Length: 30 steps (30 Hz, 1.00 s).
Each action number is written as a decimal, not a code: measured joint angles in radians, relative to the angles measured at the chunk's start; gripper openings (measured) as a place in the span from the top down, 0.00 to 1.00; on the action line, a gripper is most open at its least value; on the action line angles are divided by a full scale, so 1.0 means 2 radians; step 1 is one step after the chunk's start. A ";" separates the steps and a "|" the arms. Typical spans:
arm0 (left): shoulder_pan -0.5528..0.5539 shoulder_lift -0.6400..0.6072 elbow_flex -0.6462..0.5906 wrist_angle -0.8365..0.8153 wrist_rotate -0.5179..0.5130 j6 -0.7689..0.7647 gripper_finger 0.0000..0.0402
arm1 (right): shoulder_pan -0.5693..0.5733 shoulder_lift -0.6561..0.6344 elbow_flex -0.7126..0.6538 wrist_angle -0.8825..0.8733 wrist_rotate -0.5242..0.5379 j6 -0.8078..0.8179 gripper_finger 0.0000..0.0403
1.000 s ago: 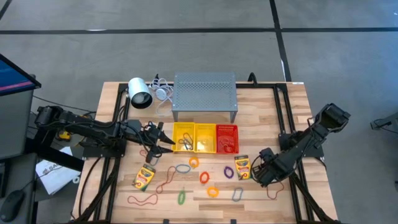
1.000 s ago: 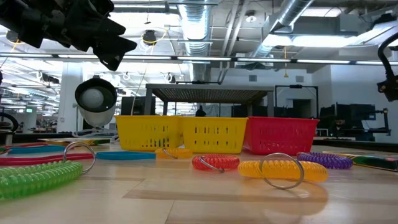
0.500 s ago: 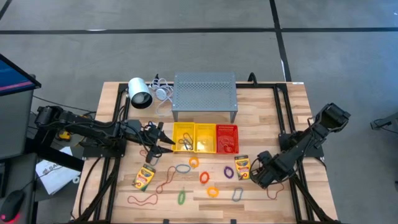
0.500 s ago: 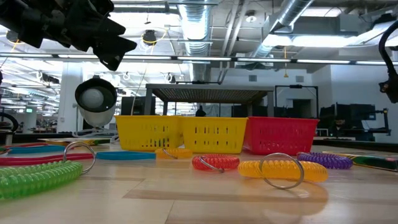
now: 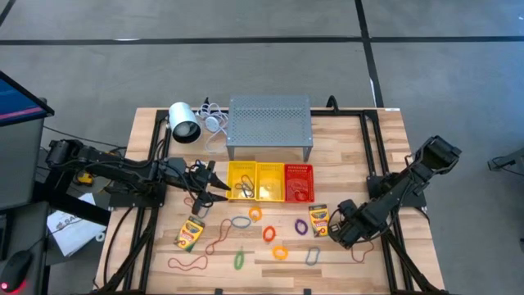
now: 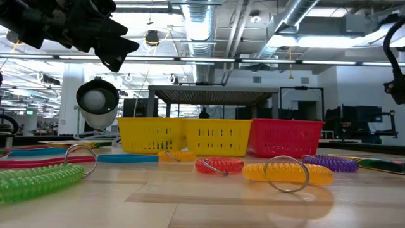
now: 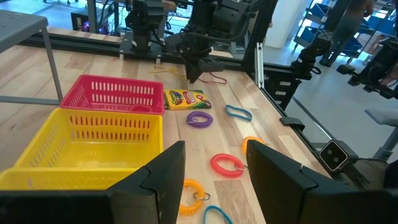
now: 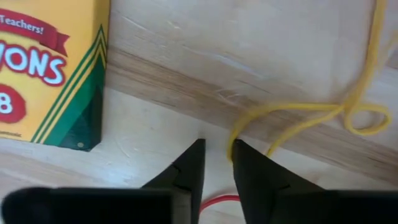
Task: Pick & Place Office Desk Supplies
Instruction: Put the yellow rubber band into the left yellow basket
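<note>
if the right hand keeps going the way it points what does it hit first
Probably the bare wooden tabletop just ahead of the right hand, beside the yellow rubber band; the crayon box sits off to one side.

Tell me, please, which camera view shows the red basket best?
The left wrist view: the red basket shows rim, walls and inside. The high view shows it small; the low view only one wall; the right wrist view, nothing.

Far edge of wooden bench (image 5: 352, 147): white lamp (image 5: 184, 122) beside grey perforated stand (image 5: 269, 125). Monitor (image 5: 16, 102) off-bench.
</note>
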 joint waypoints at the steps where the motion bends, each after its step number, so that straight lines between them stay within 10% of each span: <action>1: 0.000 0.000 0.000 0.000 0.000 0.000 0.58 | 0.000 0.000 0.000 0.000 0.000 -0.003 0.85; 8: 0.000 0.000 0.000 0.000 0.000 -0.001 0.58 | 0.000 0.001 0.000 0.000 0.000 -0.013 0.99; 30: 0.000 0.000 0.000 0.001 0.000 0.000 0.58 | -0.004 0.002 0.040 -0.062 0.001 -0.074 1.00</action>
